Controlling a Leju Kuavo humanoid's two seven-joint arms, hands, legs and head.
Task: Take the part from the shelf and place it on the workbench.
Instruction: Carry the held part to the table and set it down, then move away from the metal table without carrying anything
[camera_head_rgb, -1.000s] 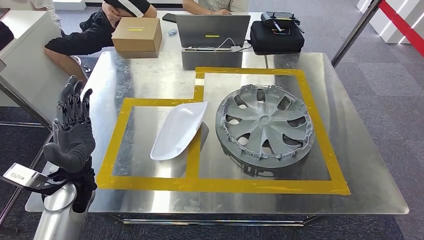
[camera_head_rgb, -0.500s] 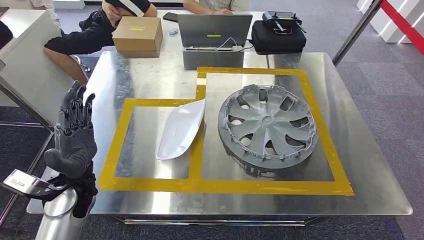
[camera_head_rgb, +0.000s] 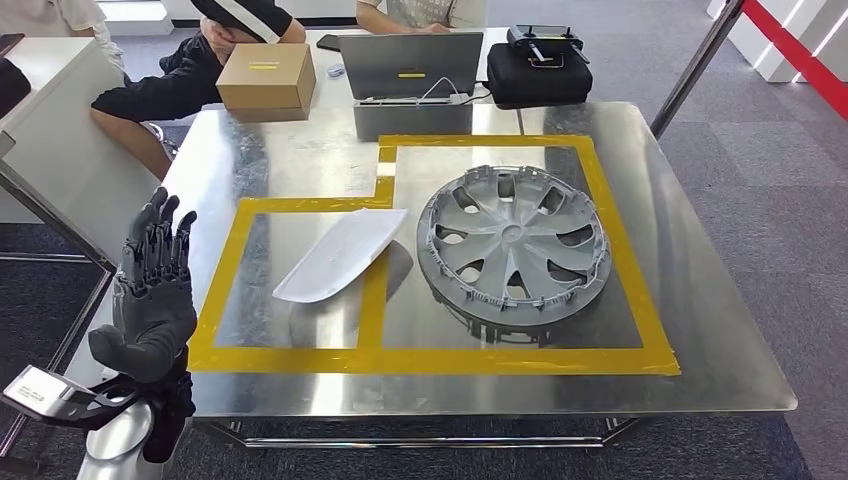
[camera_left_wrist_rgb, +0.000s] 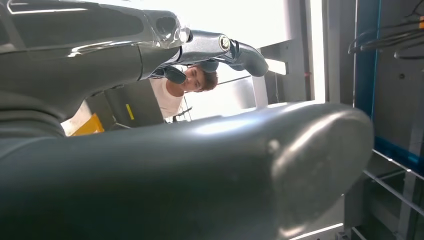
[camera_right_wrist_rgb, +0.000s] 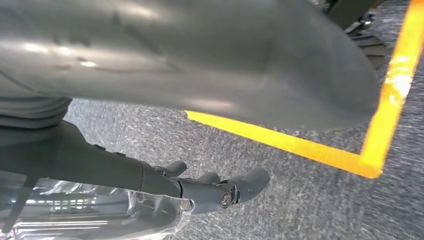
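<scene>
Part (camera_head_rgb: 340, 255) on workbench (camera_head_rgb: 700, 330); left fingers (camera_head_rgb: 160, 235) spread, empty.

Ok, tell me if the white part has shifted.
Yes. Against the yellow tape, the white part has rocked, its near end now farther from the front strip.

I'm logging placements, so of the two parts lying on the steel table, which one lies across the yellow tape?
The white curved panel: its edge lies over the tape strip dividing the two marked boxes. The grey wheel cover sits wholly inside the right-hand box, off the tape.

part (camera_head_rgb: 340, 256) left of hubcap (camera_head_rgb: 513, 244), on workbench (camera_head_rgb: 690, 330)
</scene>
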